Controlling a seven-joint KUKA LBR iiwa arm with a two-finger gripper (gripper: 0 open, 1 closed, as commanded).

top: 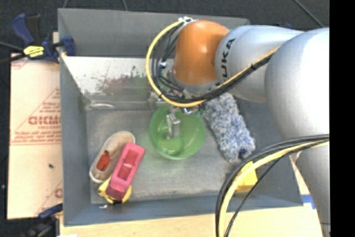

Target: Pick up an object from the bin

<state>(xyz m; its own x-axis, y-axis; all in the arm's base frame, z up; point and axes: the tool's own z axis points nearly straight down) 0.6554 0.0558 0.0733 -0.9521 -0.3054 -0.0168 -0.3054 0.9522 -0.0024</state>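
Observation:
My gripper (172, 125) hangs below the orange-covered wrist, right over the middle of a round green plastic bowl (188, 144) in the centre of the bin. Whether it touches the bowl I cannot tell. A fuzzy blue-and-white cloth (231, 129) lies just right of the bowl, partly under the arm.
At the front left lie a pink toy car (125, 168), a white oval dish holding something red (106, 156) and a small yellow piece (112, 195). A yellow block (247, 177) sits at the front right behind a cable. The arm covers the bin's back right.

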